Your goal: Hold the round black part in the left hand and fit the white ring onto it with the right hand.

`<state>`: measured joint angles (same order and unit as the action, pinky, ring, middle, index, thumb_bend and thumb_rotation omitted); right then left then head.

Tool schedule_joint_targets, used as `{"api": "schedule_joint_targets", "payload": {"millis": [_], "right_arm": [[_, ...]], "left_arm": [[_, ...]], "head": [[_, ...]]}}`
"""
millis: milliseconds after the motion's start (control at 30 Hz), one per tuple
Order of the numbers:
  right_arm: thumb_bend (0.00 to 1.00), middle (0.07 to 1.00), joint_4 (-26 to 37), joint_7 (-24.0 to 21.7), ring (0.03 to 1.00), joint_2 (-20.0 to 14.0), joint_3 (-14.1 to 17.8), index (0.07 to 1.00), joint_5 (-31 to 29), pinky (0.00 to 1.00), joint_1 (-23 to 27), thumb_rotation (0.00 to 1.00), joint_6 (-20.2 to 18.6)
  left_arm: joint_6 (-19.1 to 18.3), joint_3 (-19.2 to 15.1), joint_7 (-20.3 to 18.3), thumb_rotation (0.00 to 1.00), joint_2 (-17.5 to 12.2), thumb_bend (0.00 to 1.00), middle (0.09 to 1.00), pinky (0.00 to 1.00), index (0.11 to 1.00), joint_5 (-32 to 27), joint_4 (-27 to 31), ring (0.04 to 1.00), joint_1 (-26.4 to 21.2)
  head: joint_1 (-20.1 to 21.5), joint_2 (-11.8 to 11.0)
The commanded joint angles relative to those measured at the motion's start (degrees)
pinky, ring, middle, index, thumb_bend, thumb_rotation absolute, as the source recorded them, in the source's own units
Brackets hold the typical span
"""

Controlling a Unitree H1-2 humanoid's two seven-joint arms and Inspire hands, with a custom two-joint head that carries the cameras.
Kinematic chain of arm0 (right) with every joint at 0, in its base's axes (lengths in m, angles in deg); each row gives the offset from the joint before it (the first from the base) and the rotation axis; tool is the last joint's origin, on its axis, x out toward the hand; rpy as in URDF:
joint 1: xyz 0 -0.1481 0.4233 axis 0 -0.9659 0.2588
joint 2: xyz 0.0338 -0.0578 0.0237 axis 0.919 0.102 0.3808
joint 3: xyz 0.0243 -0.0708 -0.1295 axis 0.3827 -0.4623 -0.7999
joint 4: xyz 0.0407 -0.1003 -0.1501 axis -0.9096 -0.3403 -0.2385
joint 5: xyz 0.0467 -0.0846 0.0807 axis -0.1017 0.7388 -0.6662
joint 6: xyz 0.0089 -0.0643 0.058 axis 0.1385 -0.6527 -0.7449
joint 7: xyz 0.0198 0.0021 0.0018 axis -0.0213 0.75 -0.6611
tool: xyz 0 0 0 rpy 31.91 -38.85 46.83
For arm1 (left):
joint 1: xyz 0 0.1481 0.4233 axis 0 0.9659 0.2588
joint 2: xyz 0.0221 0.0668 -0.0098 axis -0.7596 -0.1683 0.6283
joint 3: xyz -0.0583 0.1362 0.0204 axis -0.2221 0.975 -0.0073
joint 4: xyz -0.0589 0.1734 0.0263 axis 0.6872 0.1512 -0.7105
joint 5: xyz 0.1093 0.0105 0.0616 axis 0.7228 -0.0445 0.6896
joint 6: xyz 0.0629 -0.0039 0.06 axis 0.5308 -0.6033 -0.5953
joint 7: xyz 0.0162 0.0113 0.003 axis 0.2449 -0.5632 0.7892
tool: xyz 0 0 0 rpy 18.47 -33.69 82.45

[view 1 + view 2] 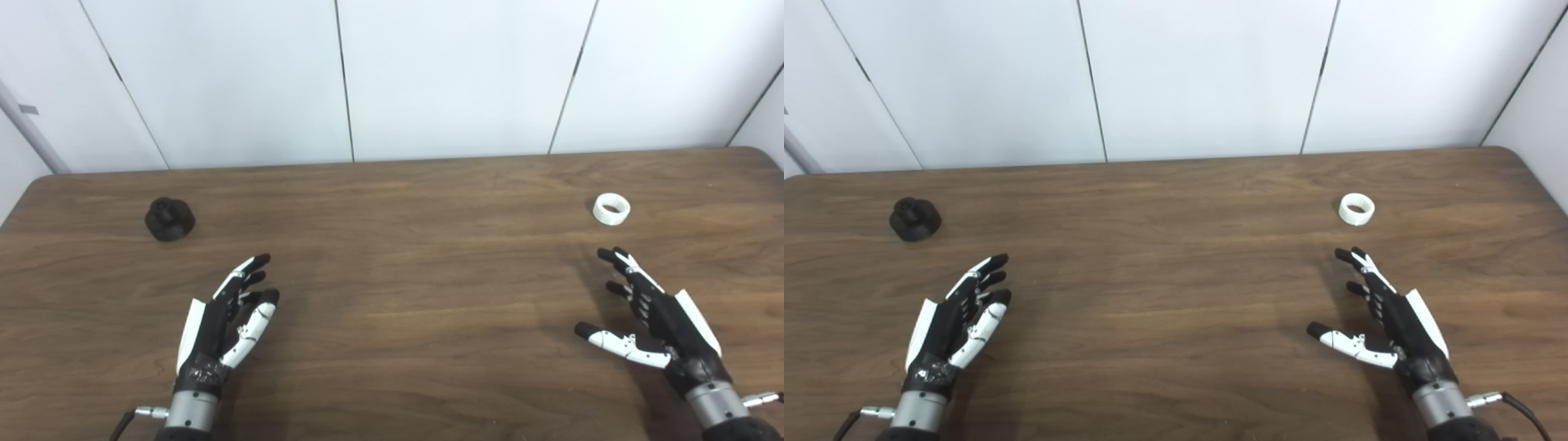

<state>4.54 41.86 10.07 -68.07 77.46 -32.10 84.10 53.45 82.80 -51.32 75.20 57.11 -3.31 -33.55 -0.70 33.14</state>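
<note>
In the left eye view, the round black part point(169, 218) sits on the wooden counter point(392, 294) toward the far left, apart from everything else. Its top shows a raised, knobbly centre, but the dark surface swallows the detail and the exact shape cannot be made out. The white ring point(611, 209) lies toward the far right of the counter, tipped so that its opening faces partly toward the camera; fine ribbing on its wall is only faintly visible. The left hand point(223, 324) hovers near the front edge, empty, fingers spread and stretched forward, thumb alongside them. It is nearer than the black part and off to its right, well clear of it. The right hand point(649, 312) is likewise empty and wide, thumb splayed out to the left, fingertips pointing toward the ring but short of it. Both forearms are cut off by the bottom edge.

In the right eye view, the same layout appears shifted leftward. The counter's left corner is cropped out, and its rounded far right corner shows against the white panelled wall point(1200, 73). Whether either palm touches the counter cannot be told.
</note>
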Motion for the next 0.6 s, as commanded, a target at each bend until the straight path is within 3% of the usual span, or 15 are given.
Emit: {"api": "schedule_joint_targets", "payload": {"millis": [0, 467, 567], "right_arm": [[0.5, 1.0, 0.3, 0.04, 0.988, -0.56, 0.26, 0.907, -0.17, 0.91, 0.48, 0.2, 1.15], [0.49, 1.0, 0.25, 0.04, 0.985, -0.58, 0.24, 0.909, 0.04, 0.9, 0.36, 0.19, 1.6], [0.49, 1.0, 0.3, 0.06, 0.987, -0.5, 0.27, 0.909, -0.03, 0.9, 0.3, 0.18, 1.51]], "left_arm": [[0.79, 0.46, -0.21, 0.65, -0.42, 0.5, 0.902, 0.76, 0.861, 0.39, -0.06, 0.868, -0.77], [1.05, 0.47, 0.03, 0.63, -0.29, 0.49, 0.899, 0.76, 0.862, 0.29, -0.38, 0.861, -0.75], [1.47, 0.48, 0.65, 0.59, -0.38, 0.5, 0.887, 0.75, 0.853, 1.46, -0.74, 0.846, -0.77]], "head": [[-0.09, -0.05], [-0.11, -0.23], [-0.07, -0.23]]}}
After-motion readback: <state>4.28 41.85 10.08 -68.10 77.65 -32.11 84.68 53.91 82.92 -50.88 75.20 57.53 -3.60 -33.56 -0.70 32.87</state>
